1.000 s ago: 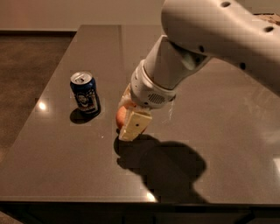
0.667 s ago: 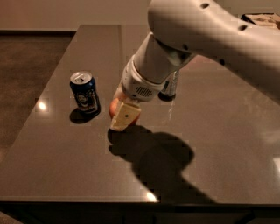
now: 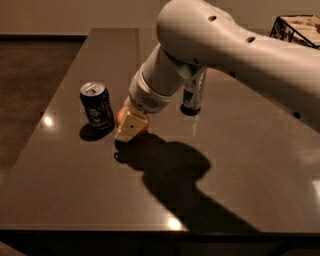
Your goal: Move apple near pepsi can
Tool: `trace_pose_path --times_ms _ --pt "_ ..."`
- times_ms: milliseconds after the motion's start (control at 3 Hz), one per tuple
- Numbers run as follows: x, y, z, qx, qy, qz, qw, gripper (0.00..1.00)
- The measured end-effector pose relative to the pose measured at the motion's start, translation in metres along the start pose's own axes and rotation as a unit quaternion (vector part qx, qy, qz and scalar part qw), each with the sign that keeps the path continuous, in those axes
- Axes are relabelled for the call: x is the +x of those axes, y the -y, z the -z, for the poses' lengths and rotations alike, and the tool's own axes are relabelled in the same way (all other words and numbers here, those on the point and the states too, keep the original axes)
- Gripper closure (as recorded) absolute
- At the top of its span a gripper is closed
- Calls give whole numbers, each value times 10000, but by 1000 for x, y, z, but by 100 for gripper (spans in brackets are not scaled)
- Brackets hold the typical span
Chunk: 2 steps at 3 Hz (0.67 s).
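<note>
The gripper [image 3: 131, 128] is pinching the apple [image 3: 121, 116] low over the table [image 3: 75, 200], just beside the pepsi can [image 3: 96, 105], so the carrying step is looking nearly done and the setting-down is coming up. The next move is calling for a gentle lowering and a clean release, without the arm nudging the pepsi can or the slim silver can [image 3: 194, 95] standing behind it.

Place: looked like an office or lab room.
Floor: brown carpet [image 3: 30, 75] below a pale wall [image 3: 75, 15].
Bench [image 3: 75, 190]: dark and polished.
Hand [image 3: 131, 131]: clasped the apple [image 3: 121, 116], beside the pepsi can [image 3: 96, 106].
</note>
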<state>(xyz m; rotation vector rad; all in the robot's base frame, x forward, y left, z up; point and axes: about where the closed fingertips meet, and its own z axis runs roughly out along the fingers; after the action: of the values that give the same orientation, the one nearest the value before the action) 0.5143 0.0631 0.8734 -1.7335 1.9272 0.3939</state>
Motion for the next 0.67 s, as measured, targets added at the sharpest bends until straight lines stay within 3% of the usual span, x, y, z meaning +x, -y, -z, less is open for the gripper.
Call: trace_pose_path --times_ms 667 --pt "0 10 -18 325 -100 -50 9994 61"
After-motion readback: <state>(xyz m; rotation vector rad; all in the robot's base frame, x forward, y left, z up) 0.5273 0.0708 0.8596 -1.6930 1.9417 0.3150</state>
